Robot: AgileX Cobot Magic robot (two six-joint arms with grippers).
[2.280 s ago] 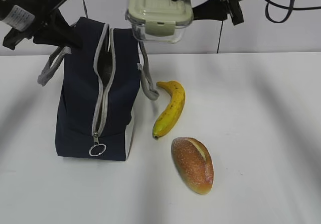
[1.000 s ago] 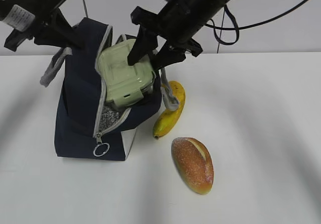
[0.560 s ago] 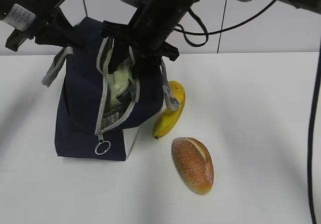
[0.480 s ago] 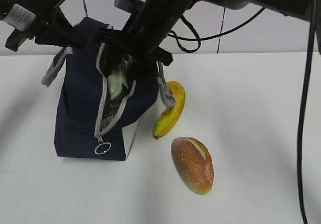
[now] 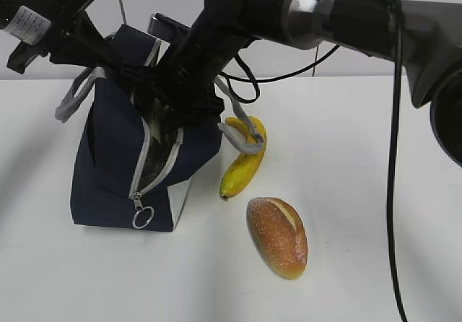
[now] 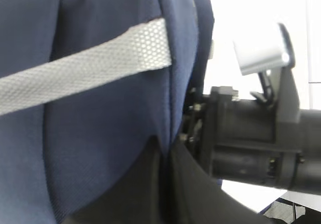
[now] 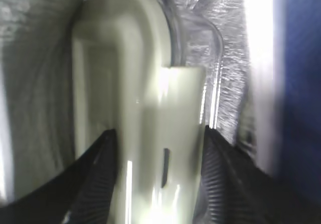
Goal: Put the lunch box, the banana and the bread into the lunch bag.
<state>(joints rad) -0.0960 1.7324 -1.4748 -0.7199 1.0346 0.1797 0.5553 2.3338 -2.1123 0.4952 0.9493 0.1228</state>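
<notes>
White table (image 5: 375,192) scene: right gripper (image 7: 155,184), inside the lunch bag (image 5: 115,163), grasps the lunch box (image 7: 135,133); left gripper (image 6: 165,158) pinches bag fabric; release is due, then banana (image 5: 245,159).

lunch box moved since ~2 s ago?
Yes. The lunch box has gone from above the lunch bag down inside it, while the banana lies unmoved.

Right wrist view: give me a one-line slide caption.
Two black fingers grip the green-lidded lunch box inside the silver-lined lunch bag.
</notes>
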